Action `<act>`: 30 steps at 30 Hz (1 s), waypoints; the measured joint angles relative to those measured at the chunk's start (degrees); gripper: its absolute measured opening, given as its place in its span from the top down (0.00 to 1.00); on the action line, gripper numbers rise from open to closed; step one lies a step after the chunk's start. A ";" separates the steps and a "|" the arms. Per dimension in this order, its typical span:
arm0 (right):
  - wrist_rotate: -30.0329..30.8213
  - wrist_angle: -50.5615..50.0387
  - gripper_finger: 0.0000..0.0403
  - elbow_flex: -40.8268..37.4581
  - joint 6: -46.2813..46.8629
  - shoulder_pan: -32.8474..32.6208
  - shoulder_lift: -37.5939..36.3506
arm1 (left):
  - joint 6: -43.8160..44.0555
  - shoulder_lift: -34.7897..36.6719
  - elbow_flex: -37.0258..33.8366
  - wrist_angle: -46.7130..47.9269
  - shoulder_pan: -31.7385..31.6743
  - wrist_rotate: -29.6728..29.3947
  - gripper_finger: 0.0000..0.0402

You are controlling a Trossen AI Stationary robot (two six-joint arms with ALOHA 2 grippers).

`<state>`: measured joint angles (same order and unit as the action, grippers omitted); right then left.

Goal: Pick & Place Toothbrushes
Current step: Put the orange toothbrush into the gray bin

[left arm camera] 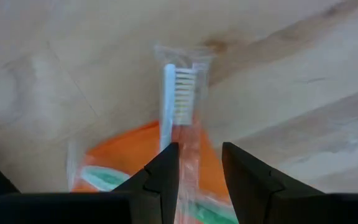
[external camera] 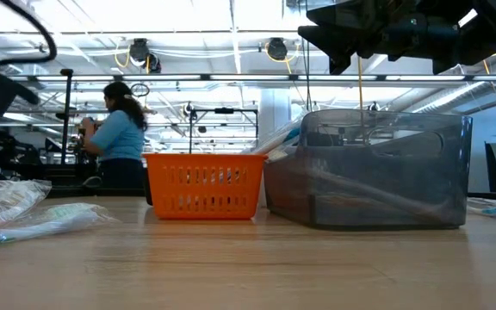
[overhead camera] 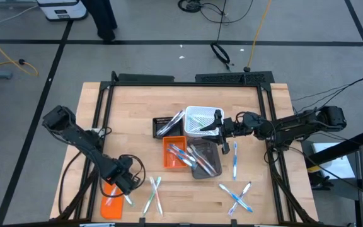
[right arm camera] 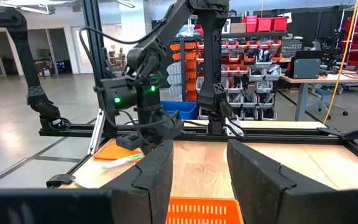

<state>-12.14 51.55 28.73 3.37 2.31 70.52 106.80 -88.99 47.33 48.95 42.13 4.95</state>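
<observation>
Left claw (left arm camera: 199, 177): low over the desk's (overhead camera: 137, 107) near left corner, fingers apart, a wrapped toothbrush (left arm camera: 180, 93) lying in the gap between them, not pinched.
Orange lid (overhead camera: 109, 200): under that toothbrush, partly covered by the arm.
Right claw (overhead camera: 220, 133): spread, empty, over the grey bin (overhead camera: 205, 159).
Toothbrushes: in the orange basket (overhead camera: 174, 152), grey bin and black tray (overhead camera: 164, 126); loose ones (overhead camera: 237, 197) along the near edge.
Hidden: bin contents blurred in the low view.
Writing: none readable.
</observation>
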 joint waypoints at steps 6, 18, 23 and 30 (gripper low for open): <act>0.00 0.00 0.65 0.00 -0.01 0.00 0.00 | -0.14 0.02 -1.92 -1.07 -0.82 1.30 0.70; 0.02 -0.56 0.65 0.00 0.01 0.00 0.00 | -7.96 0.04 -1.92 -1.15 -5.58 4.31 0.99; 0.02 -0.85 0.65 -0.02 0.01 0.00 0.00 | -12.56 0.04 0.88 4.31 -8.25 4.04 1.00; 0.04 -0.87 0.65 -0.02 0.01 0.01 0.00 | -18.91 0.07 8.60 16.48 -11.25 1.21 1.00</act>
<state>-12.10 50.68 28.71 3.38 2.31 70.52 87.90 -88.92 55.93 65.43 30.88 6.16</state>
